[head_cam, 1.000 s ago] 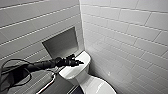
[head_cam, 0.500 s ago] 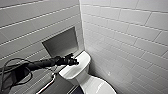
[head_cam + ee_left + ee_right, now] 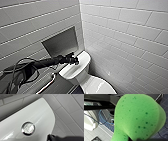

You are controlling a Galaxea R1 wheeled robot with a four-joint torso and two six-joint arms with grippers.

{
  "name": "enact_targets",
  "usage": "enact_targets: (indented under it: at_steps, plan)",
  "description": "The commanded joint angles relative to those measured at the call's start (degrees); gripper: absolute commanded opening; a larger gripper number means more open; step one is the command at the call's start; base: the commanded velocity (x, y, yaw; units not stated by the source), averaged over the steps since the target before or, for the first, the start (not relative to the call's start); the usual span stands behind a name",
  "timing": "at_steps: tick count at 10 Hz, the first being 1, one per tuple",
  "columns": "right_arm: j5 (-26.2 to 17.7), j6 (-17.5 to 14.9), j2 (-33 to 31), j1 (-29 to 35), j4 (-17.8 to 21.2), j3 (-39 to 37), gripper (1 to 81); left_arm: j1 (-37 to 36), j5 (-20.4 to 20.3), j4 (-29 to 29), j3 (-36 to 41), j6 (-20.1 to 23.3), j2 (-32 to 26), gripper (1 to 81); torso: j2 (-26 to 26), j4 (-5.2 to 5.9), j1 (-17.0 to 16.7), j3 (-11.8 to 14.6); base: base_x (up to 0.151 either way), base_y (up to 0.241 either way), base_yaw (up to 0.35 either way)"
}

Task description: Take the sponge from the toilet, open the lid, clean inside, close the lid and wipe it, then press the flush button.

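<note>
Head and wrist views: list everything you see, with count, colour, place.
toilet: 1, white, in the corner of the tiled walls
lid: 1, white, appears down over the bowl
flush button: 1, chrome-ringed, middle of the tank top
sponge: 1, bright green, off the floor
wall niche: 1, grey, in the wall beside the tank
wall tiles: many, white, both walls
bar: 1, light, beside the toilet
left hand: dark, over the tank top near the button
right hand: dark, holding the sponge
</note>
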Motion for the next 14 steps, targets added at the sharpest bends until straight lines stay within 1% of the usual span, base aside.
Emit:
enact_targets:
  at_steps: [1,2,3,5,11,12,13,14]
  plan:
    - [-1.3,-0.2,0.2,-1.0,-0.8,0.2,1.0,-9.5,1.2,1.0,-1.7,-0.1,0.5,1.0,0.0,0.00,0.0,-3.9,0.000,0.000,0.000]
    - [-1.3,-0.2,0.3,-1.0,-0.9,0.2,1.0,-9.8,1.2,1.1,-1.7,-0.1,0.5,1.0,0.0,0.00,0.0,-1.0,0.000,0.000,0.000]
    - [-1.3,-0.2,0.4,-1.0,-0.9,0.2,1.0,-10.1,1.2,1.1,-1.8,-0.1,0.6,1.0,0.0,0.00,0.0,-2.3,0.000,0.000,0.000]
    - [-1.3,-0.2,0.4,-1.1,-0.9,0.2,1.0,-10.5,1.1,1.0,-3.6,-0.1,1.6,1.0,0.0,0.00,0.0,-3.3,0.000,0.000,0.000]
    - [-1.3,-0.2,0.7,-1.2,-0.8,0.5,1.0,-11.4,1.2,3.6,-8.4,0.0,1.6,1.0,0.0,0.00,0.0,-3.3,0.000,0.000,0.000]
    - [-1.3,-0.2,0.7,-1.2,-0.8,0.5,1.0,-11.6,1.2,3.8,-9.0,-0.1,1.8,1.0,0.0,0.00,0.0,-5.2,0.000,0.000,0.000]
    - [-1.3,-0.2,0.7,-1.2,-0.8,0.5,1.0,-12.1,1.2,3.8,-9.1,-0.1,1.9,1.0,0.0,0.00,0.0,-3.5,0.000,0.000,0.000]
    - [-1.3,-0.2,0.8,-1.2,-0.8,0.5,1.0,-12.7,1.2,3.8,-9.5,-0.1,2.1,1.0,0.0,0.00,0.0,-4.1,0.000,0.000,0.000]
